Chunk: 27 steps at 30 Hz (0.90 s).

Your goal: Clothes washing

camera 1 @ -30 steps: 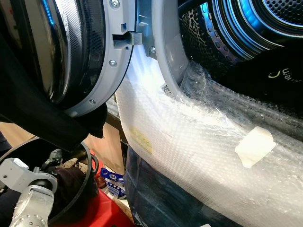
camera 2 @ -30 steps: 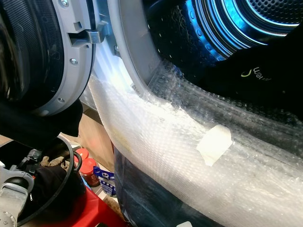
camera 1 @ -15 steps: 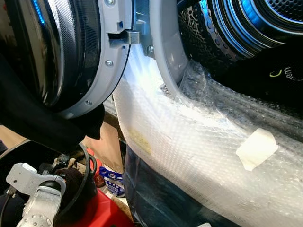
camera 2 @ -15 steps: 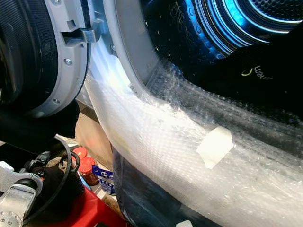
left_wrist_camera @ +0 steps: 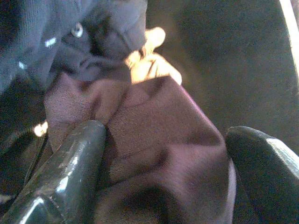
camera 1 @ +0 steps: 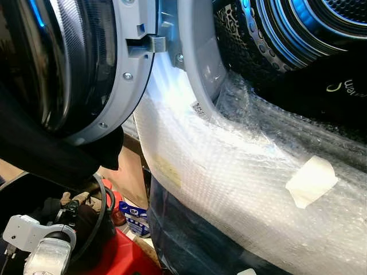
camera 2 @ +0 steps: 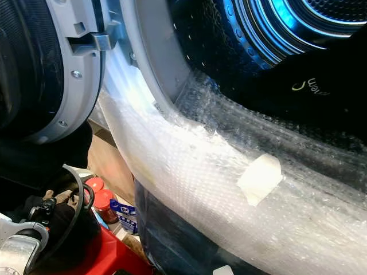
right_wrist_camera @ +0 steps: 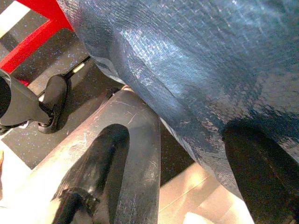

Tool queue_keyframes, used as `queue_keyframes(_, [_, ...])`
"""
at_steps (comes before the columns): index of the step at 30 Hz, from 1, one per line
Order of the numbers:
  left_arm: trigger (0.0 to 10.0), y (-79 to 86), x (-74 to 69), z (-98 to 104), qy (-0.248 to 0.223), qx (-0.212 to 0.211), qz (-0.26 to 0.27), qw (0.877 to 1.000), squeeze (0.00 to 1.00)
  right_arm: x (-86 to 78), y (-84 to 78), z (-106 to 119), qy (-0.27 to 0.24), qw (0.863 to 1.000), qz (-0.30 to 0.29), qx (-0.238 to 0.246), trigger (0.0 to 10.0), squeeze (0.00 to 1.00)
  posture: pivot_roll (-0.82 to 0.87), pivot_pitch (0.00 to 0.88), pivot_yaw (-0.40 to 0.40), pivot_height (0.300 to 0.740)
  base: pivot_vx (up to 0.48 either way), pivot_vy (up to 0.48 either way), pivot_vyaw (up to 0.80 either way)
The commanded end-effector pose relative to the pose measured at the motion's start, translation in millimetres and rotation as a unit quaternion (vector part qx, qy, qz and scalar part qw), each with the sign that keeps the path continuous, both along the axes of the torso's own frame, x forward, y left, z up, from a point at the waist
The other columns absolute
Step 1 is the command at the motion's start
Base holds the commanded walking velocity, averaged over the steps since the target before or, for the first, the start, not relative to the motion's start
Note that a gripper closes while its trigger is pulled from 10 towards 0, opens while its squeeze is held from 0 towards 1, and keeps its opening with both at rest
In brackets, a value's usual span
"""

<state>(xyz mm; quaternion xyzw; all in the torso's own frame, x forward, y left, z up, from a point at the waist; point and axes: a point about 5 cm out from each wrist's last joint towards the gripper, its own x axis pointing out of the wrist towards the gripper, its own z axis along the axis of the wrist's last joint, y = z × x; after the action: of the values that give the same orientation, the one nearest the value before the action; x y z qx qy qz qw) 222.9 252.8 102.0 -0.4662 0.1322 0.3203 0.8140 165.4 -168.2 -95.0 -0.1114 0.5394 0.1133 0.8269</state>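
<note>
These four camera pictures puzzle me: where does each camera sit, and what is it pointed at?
Left eye view: on the head, looking down at the bubble-wrapped washing machine front, its open grey-rimmed door and blue-lit drum; the silver left arm shows.
Right eye view: the stereo twin beside it, sharing the same machine and the pale tape patch.
Left wrist view: looking along the left gripper, fingers apart over dark maroon cloth.
Right wrist view: looking along the right gripper, beside blue bubble wrap.

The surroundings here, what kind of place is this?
Probably a home laundry corner: a front-loading washer with its door swung open, a blue-lit drum, and dark clothes at the left end effector.
</note>
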Motion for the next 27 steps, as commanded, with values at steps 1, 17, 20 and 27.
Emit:
queue_keyframes(1, [10.0, -8.6, -3.1, -10.2, 0.015, -0.040, -0.006, 0.999, 0.00, -21.1, 7.7, -8.7, 0.046, 0.999, 0.013, 0.016, 10.0, 0.00, 0.20, 0.179, 0.006, 0.740, 0.000, 0.000, 0.00])
queue_keyframes(17, [9.2, -26.9, -0.8, -10.5, 0.010, -0.087, -0.075, 0.993, 0.00, -21.9, 9.1, -9.0, 0.048, 0.998, 0.023, 0.016, 10.0, 0.00, 0.20, 0.177, 0.001, 0.740, 0.000, 0.000, 0.00])
queue_keyframes(20, [0.0, -31.8, -1.7, -11.0, 0.014, -0.091, -0.102, 0.991, 0.00, -20.8, 9.8, -8.6, 0.049, 0.998, 0.027, 0.018, 10.0, 0.00, 0.20, 0.176, 0.001, 0.740, 0.000, 0.000, 0.00])
queue_keyframes(27, [0.0, -40.1, 0.3, -8.5, 0.008, -0.098, -0.128, 0.987, 0.00, -18.4, 8.8, -7.6, 0.048, 0.998, 0.030, 0.018, 10.0, 0.00, 0.20, 0.176, 0.000, 0.740, 0.000, 0.000, 0.00])
